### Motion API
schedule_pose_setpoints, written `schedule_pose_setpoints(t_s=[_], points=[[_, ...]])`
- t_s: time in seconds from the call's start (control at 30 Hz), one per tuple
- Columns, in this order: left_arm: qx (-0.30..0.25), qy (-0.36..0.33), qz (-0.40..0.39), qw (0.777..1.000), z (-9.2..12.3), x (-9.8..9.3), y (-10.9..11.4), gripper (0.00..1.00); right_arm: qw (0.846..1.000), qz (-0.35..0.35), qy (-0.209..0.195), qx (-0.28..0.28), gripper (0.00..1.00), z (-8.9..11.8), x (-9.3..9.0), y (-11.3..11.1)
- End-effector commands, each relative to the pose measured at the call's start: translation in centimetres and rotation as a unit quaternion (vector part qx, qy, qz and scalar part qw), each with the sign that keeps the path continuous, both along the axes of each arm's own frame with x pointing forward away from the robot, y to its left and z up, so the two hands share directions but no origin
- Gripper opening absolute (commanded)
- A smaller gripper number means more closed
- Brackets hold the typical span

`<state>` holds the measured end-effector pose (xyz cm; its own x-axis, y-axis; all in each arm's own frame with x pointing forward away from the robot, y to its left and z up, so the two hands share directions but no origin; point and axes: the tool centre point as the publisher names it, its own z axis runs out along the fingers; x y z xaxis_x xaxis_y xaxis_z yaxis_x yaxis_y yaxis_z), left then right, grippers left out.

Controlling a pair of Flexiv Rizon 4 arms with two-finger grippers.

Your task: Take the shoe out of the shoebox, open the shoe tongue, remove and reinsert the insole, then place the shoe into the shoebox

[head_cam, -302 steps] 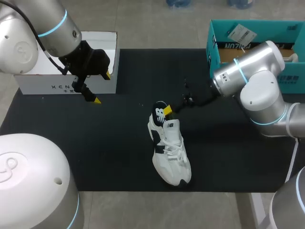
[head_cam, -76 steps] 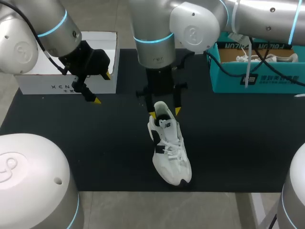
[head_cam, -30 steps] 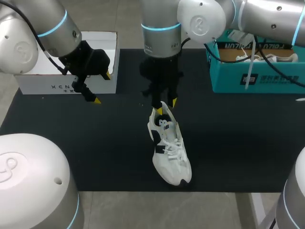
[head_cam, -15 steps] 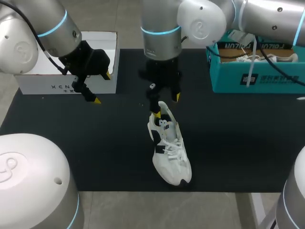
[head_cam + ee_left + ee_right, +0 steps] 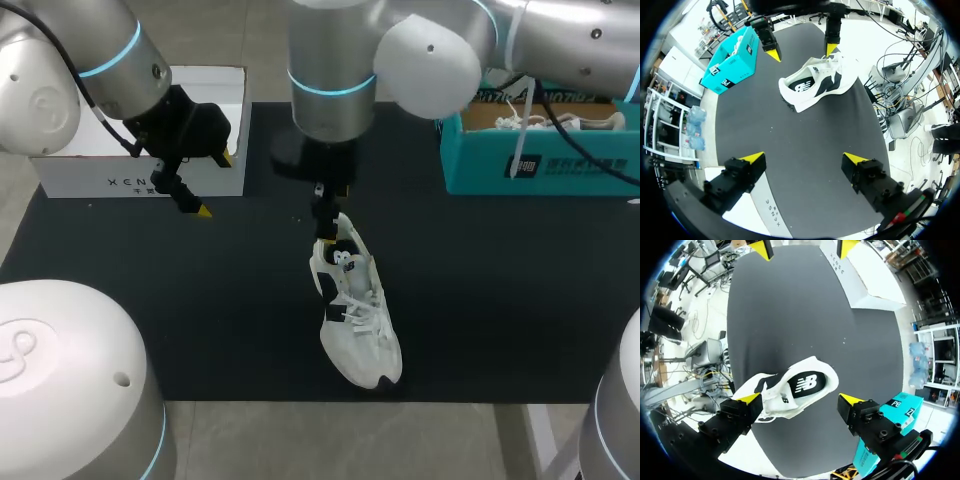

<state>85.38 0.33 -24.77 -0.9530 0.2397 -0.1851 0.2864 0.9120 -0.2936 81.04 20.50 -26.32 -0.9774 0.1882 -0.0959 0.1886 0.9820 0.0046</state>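
**Hovering above the shoe, nothing gripped**

Head view: the shoe (image 5: 357,312) lies on the worktop (image 5: 500,300), outside the teal shoebox (image 5: 540,160), with the right end effector (image 5: 335,232) over its heel.

Left wrist view: the left end effector (image 5: 805,158) is wide open and empty, well apart from the shoe.

Right wrist view: the right end effector is spread wide and empty, with the shoe below. Recommendation: centre on the tongue before closing.

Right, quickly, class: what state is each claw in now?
Left claw: open, holding nothing.
Right claw: open, above the white and black lace-up sneaker, not gripping it.
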Motion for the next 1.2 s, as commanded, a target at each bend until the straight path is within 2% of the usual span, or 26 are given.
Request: schedule_pose_setpoints(t_s=[0.03, 0.17, 0.47, 0.6, 0.83, 1.2], points=[[0.001, 0.0, 0.0, 1.0, 0.0, 0.0, 0.0, 1.0, 0.991, 0.117, -0.052, 0.035, 1.0, -0.1, -0.7, -0.9], [0.001, 0.0, 0.0, 1.0, 0.0, 0.0, 0.0, 1.0, 0.991, 0.117, -0.052, 0.035, 1.0, -0.1, -0.7, -0.9], [0.001, 0.0, 0.0, 1.0, 0.0, 0.0, 0.0, 1.0, 0.986, 0.152, -0.009, 0.075, 1.0, -1.2, 1.0, -2.2], [0.001, 0.0, 0.0, 1.0, 0.0, 0.0, 0.0, 1.0, 0.978, 0.185, -0.019, 0.096, 1.0, -1.2, 1.7, -2.3], [0.001, 0.0, 0.0, 1.0, 0.0, 0.0, 0.0, 1.0, 0.976, 0.21, -0.011, 0.058, 1.0, -1.6, 3.2, -1.5], [0.001, 0.0, 0.0, 1.0, 0.0, 0.0, 0.0, 1.0, 0.98, 0.197, 0.023, 0.013, 1.0, -4.2, 5.4, -0.3]])
